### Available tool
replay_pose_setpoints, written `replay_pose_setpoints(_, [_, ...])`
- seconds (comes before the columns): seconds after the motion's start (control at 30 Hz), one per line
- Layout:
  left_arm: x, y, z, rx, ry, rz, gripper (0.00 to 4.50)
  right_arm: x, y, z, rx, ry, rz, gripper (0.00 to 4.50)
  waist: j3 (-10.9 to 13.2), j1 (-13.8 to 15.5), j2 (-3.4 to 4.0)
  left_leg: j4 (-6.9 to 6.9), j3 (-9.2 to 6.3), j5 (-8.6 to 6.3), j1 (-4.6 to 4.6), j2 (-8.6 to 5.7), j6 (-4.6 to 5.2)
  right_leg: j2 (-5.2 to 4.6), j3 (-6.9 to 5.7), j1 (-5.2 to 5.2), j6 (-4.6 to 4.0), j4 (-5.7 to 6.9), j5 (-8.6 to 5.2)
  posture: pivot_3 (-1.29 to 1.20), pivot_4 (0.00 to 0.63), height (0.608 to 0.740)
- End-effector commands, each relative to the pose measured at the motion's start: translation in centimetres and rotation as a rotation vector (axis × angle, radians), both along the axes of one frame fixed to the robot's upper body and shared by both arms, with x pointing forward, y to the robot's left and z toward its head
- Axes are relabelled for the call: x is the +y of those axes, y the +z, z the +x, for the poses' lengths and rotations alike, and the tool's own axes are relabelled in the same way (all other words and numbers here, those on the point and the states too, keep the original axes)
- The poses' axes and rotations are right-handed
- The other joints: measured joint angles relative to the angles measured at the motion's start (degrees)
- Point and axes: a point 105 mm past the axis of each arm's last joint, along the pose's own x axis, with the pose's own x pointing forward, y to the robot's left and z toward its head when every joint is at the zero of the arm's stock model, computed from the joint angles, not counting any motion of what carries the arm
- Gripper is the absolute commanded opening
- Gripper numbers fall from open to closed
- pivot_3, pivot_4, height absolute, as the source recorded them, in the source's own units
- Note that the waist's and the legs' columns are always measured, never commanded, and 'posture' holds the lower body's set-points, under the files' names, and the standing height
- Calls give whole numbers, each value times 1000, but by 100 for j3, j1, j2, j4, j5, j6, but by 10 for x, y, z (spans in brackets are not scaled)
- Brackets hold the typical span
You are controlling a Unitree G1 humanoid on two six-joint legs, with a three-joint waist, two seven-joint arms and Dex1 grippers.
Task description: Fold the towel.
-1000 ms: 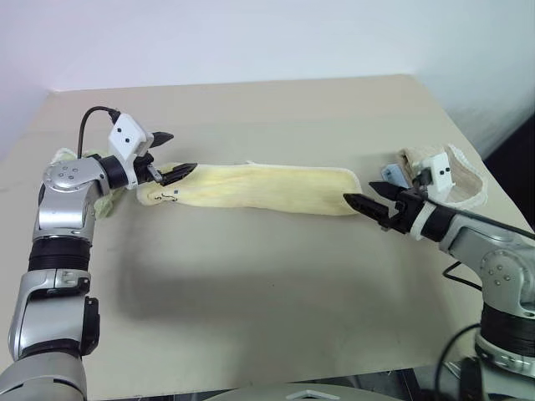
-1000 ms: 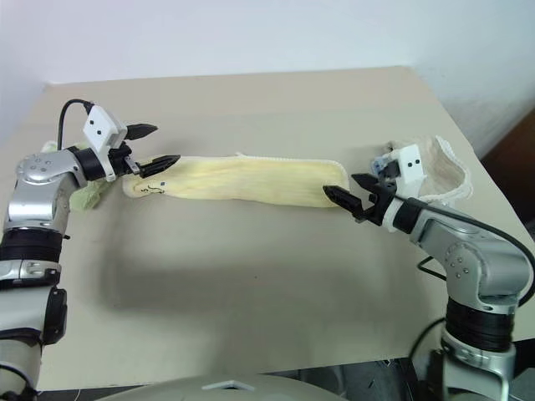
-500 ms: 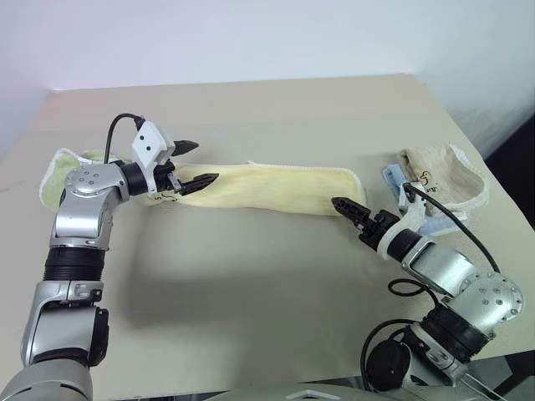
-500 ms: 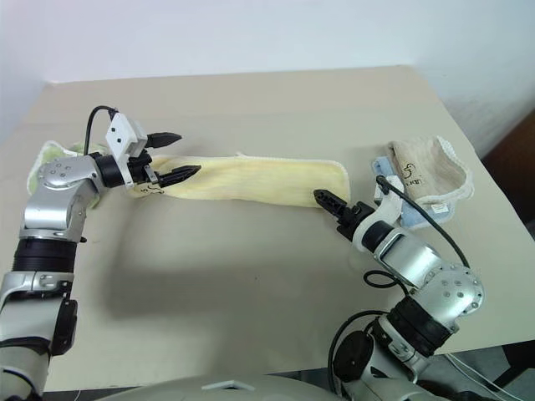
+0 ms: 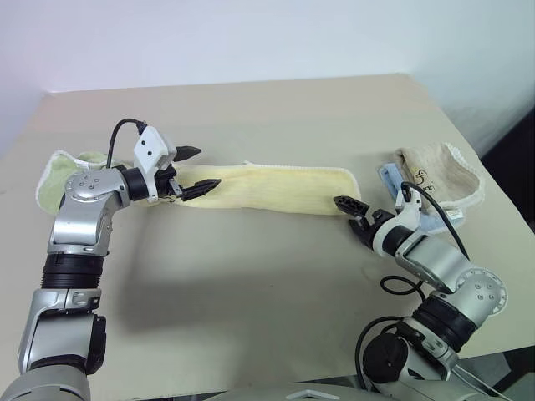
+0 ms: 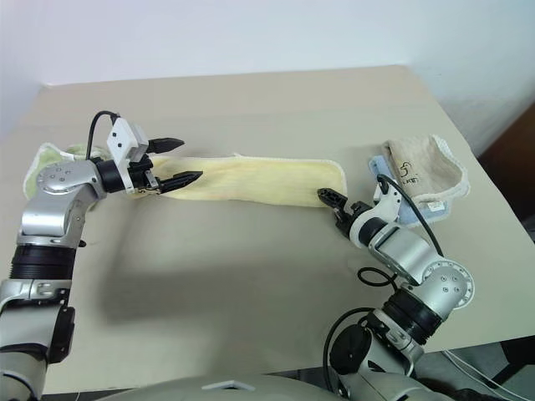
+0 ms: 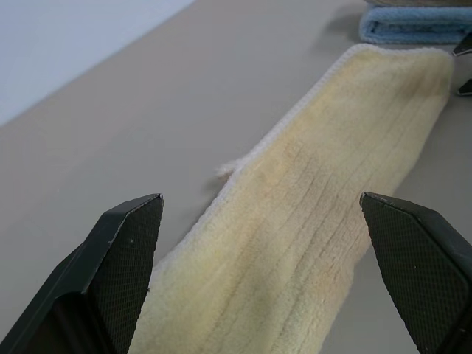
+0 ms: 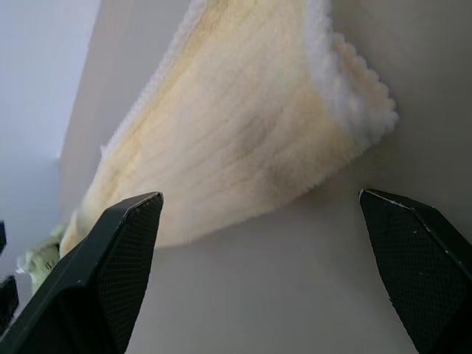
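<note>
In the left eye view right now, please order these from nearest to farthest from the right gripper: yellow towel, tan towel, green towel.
From the right gripper:
1. Yellow towel, its end just beside the fingertips.
2. Tan towel, folded at the table's right edge.
3. Green towel, far left, behind the left arm.

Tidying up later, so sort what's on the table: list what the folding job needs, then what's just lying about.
For the job:
yellow towel
left claw, open
right claw, open

Lying about:
green towel
tan towel
blue cloth

Both arms reach inward, left gripper (image 5: 194, 171) and right gripper (image 5: 354, 214) jaws spread wide.
</note>
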Motion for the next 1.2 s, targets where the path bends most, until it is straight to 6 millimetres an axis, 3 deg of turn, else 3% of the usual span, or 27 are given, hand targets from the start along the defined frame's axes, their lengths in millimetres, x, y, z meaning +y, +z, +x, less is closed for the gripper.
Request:
replay_pose_setpoints(0.03, [-1,15,-3,-56,-7,-11,4488,1,-1,10,26,-25,45,4482,-1,-5,-1,0,0,0,0,0,0,0,0,0,0,0,0,0,150,728])
replay_pose_setpoints(0.3, [-1,16,-3,-60,-2,-15,4488,3,3,31,28,-49,82,4482,-1,-12,-2,6,1,1,7,6,1,7,1,7,1,1,-1,0,150,728])
replay_pose_setpoints(0.33, [-1,16,-3,-61,-1,-16,4500,2,3,33,29,-53,82,4308,-1,-12,-2,6,2,1,7,7,1,7,1,7,1,1,-1,0,150,728])
replay_pose_setpoints(0.43, [-1,16,-3,-63,1,-15,4500,1,2,35,27,-59,81,3606,-1,-7,-2,6,2,1,6,7,1,7,2,6,1,0,0,0,150,728])
replay_pose_setpoints(0.77, [0,16,-3,-72,8,-13,4500,-20,15,30,-17,-121,55,84,0,39,-1,1,2,-5,-11,6,10,2,0,-2,3,-12,-2,0,150,728])
replay_pose_setpoints(0.9, [-2,15,-2,-73,4,-15,4500,-39,27,26,-54,-150,22,36,2,46,0,1,2,-5,-13,5,11,-2,-1,-2,4,-16,-3,0,150,728])
replay_pose_setpoints(1.07, [-4,14,-1,-73,0,-20,4500,-70,71,19,-204,-121,-167,36,8,53,5,2,3,-6,-16,4,13,-6,-2,-2,7,-18,-6,0,150,728])
replay_pose_setpoints(1.13, [-4,13,-1,-73,0,-22,4500,-71,85,18,-257,-72,-279,36,9,47,4,1,3,-7,-17,5,14,-7,-4,-3,12,-19,-10,0,150,728])
replay_pose_setpoints(1.2, [-6,13,0,-73,-1,-24,4500,-59,94,16,-308,40,-468,36,9,31,5,-1,5,-7,-17,5,14,-7,-2,-4,14,-19,-11,0,150,728])
